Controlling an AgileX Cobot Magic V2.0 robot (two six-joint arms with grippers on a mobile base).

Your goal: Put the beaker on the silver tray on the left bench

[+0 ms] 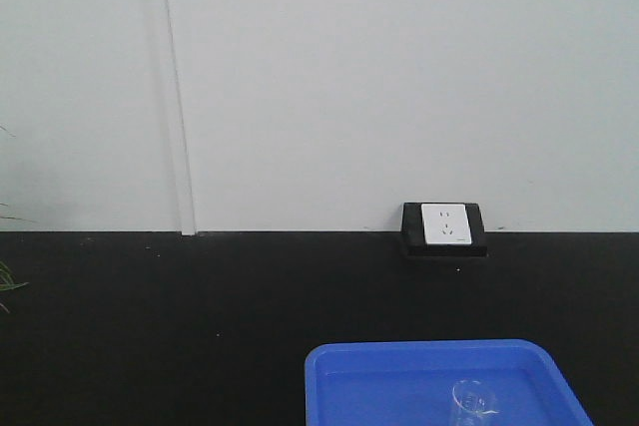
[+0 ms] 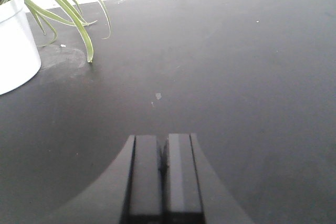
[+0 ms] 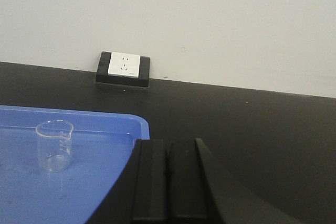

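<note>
1. Location. The beaker [image 3: 54,145] stands upright, mouth up, inside the blue plastic tub [image 3: 105,121], on the tub floor and apart from its walls. The tub rests on the black bench [image 3: 252,124] that carries the wall socket [image 3: 124,65]. The silver tray appears in no view.

2. Tool state. My right gripper [image 3: 168,148] hangs just beside the tub's near corner with its jaws pressed together and nothing between them. My left gripper [image 2: 163,145] is likewise closed and empty, over bare bench near a potted plant [image 2: 16,45].

3. Handling. The beaker is clear, thin-walled glass and looks empty. I judge it light, rigid, smooth and breakable, and likely to slip or tip if it is nudged off-centre.

4. Grip point. I judge the best hold to be across the cylindrical wall at mid-height, below the flared lip and clear of the pour spout. Clamping force should be moderate and the lift vertical, so the beaker clears the tub rim.
</note>
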